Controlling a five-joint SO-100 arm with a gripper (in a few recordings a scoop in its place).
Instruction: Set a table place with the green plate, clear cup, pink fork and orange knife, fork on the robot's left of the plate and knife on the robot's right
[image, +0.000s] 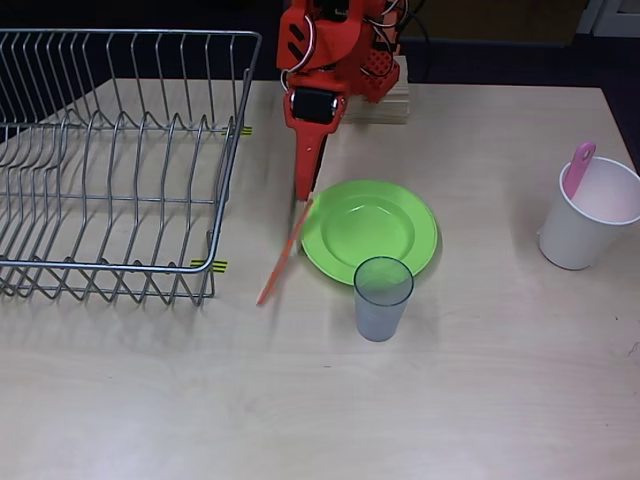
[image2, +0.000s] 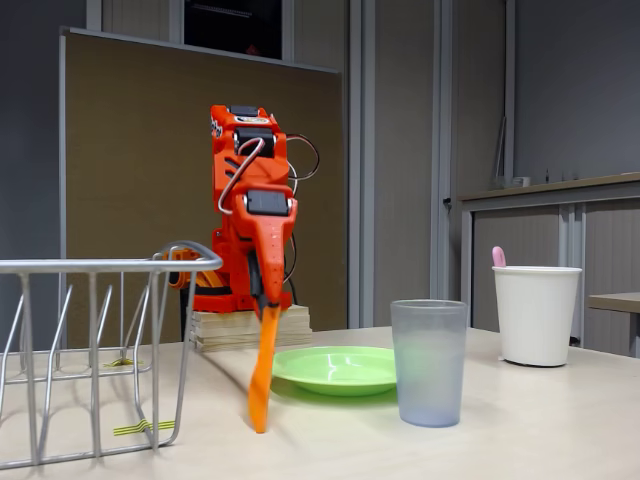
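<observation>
The jaws of the gripper (image: 305, 190) clamp the orange knife (image: 284, 256) by its upper end; its long axis slants down to the worktop (image: 300, 400), just beside the green plate (image: 369, 229), toward the front edge.

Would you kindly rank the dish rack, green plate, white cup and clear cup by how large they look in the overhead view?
1. dish rack, by far the largest
2. green plate
3. white cup
4. clear cup, noticeably smaller than the white one
</observation>
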